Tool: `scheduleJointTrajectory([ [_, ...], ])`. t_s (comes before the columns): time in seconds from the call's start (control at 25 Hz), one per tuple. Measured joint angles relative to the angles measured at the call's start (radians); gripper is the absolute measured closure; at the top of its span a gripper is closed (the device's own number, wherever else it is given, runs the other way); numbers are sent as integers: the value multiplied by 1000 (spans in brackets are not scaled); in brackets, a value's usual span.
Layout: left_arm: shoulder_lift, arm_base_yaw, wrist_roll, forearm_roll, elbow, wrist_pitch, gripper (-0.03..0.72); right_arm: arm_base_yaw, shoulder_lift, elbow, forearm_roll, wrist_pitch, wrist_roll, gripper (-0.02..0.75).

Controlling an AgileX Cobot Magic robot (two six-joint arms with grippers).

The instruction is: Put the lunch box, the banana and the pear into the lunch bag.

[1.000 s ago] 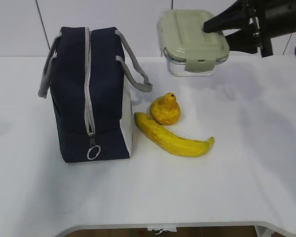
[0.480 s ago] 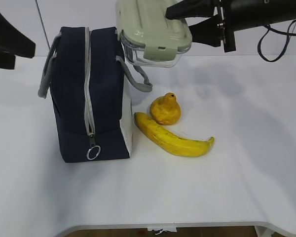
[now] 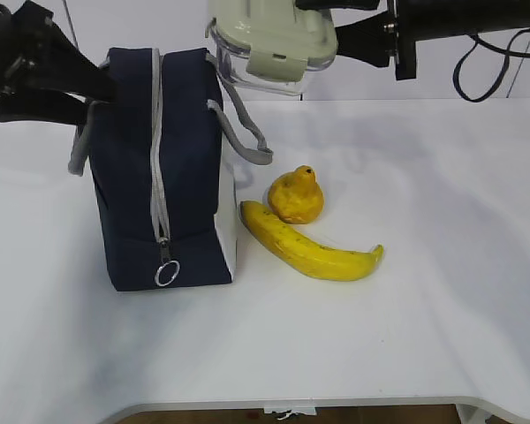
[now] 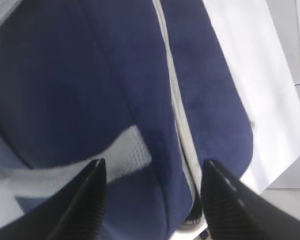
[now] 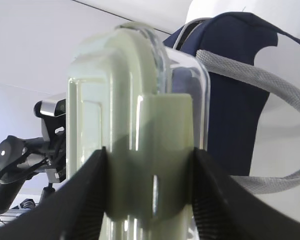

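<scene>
The navy lunch bag (image 3: 128, 177) stands upright at the left, its grey zipper (image 3: 158, 150) running down the front to a ring pull (image 3: 167, 274). My left gripper (image 3: 102, 95) is at the bag's top left edge by a grey handle. In the left wrist view this gripper (image 4: 155, 164) is open, with the lunch bag (image 4: 65, 90) fabric between its jaws. My right gripper (image 3: 322, 25) is shut on the green-lidded lunch box (image 3: 265, 40), held tilted in the air above the bag's right handle. The lunch box (image 5: 135, 125) fills the right wrist view. On the table lie the pear (image 3: 296, 196) and the banana (image 3: 309, 249).
The white table (image 3: 442, 265) extends to the right and front of the fruit. A grey bag handle (image 3: 243, 132) hangs out to the right, just under the lunch box. A white wall stands behind.
My right gripper has carried the lunch box left and upward, from over the table's back to above the bag's right side. My left gripper has come in from the left to the bag's top.
</scene>
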Motion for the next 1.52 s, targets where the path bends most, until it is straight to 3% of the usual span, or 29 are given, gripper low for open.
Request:
scheduleJointTrajectory([
  [0.16, 98, 0, 18, -13, -38, 21, 253, 28, 0, 0, 15, -18, -13, 371],
  [0.36, 126, 0, 23, 38, -44, 32, 487, 84, 0, 0, 30, -63, -17, 371],
  [0.72, 133, 0, 29, 76, -46, 78, 601, 173, 0, 0, 36, -136, -40, 371],
  [0.76, 133, 0, 32, 85, -46, 86, 662, 180, 0, 0, 37, -145, -44, 371],
  [1.52, 125, 0, 38, 128, -139, 196, 673, 217, 97, 2, 97, -218, -82, 371],
])
